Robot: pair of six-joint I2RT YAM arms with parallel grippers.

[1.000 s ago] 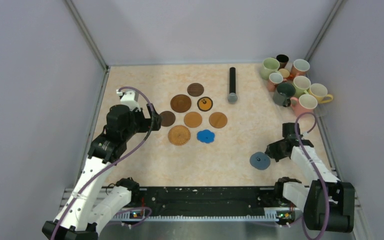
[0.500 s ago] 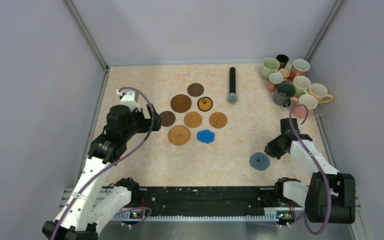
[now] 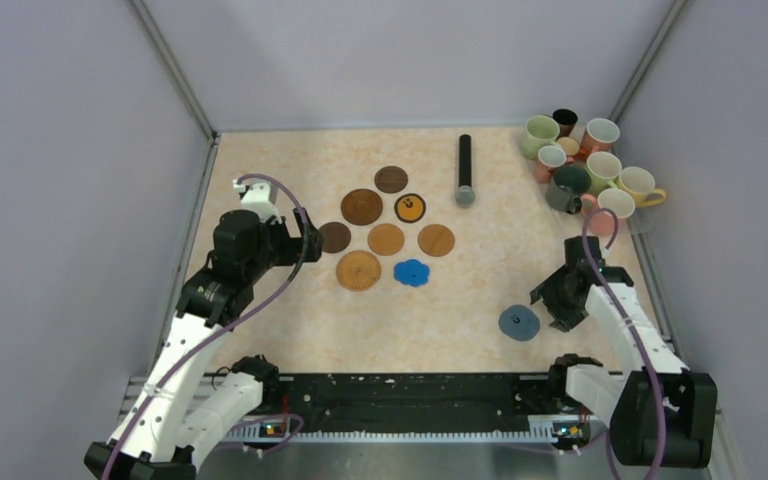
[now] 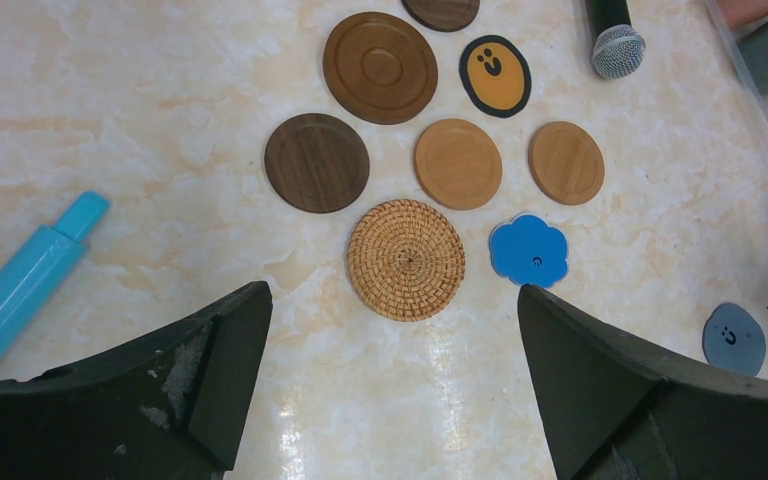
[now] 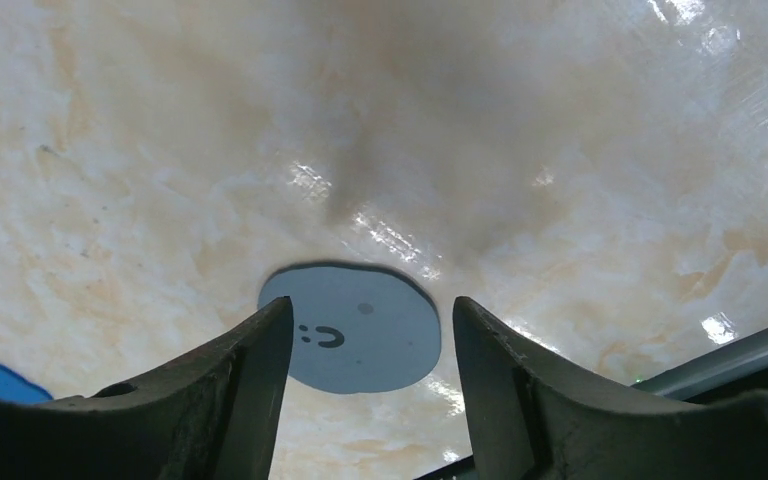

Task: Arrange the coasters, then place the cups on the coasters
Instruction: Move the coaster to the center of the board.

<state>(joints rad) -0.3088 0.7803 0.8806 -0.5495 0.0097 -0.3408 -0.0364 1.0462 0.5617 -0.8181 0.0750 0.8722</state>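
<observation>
Several coasters lie grouped mid-table: brown and tan discs, a black-and-orange one, a woven one and a blue flower. A grey-blue coaster lies flat, apart at the near right. My right gripper is just right of it, open. In the right wrist view the grey-blue coaster shows on the table between the fingers of the right gripper, which do not touch it. My left gripper hangs wide open left of the group, over bare table near the woven coaster, as the left wrist view of the gripper shows. The cups cluster at the far right corner.
A long black cylinder with a grey tip lies behind the coasters. A light blue tube lies at the left, under my left arm. Grey walls close in the table on three sides, and a black rail runs along the near edge.
My right gripper has gone from shut to open and turned at the grey-blue coaster's right edge. The coaster stays in the same place. The left arm has not moved.
</observation>
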